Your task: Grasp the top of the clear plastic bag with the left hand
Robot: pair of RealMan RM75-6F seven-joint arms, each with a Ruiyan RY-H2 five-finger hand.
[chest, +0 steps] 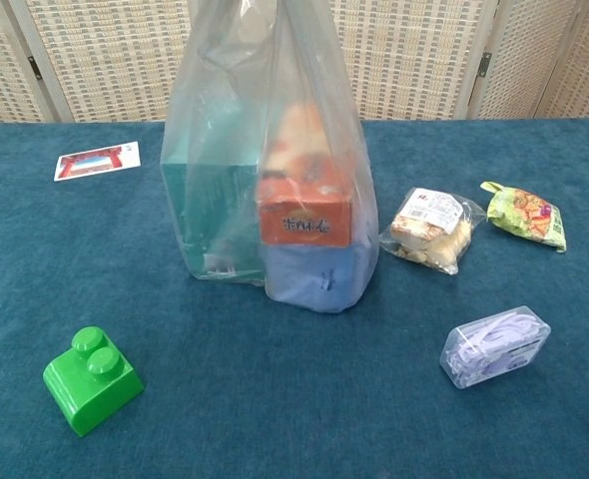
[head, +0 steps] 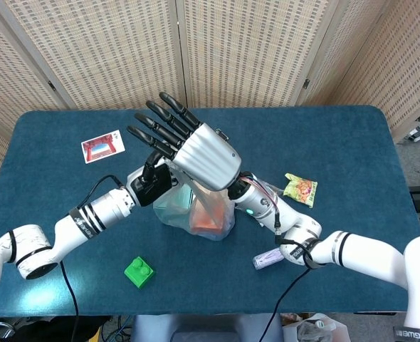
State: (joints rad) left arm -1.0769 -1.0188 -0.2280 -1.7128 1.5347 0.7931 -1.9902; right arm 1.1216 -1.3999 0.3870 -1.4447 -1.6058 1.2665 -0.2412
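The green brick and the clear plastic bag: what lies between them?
Only bare blue cloth, in chest view, between green brick and clear plastic bag.

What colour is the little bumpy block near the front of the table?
The block is bright green, with round studs on top. The chest view shows it best.
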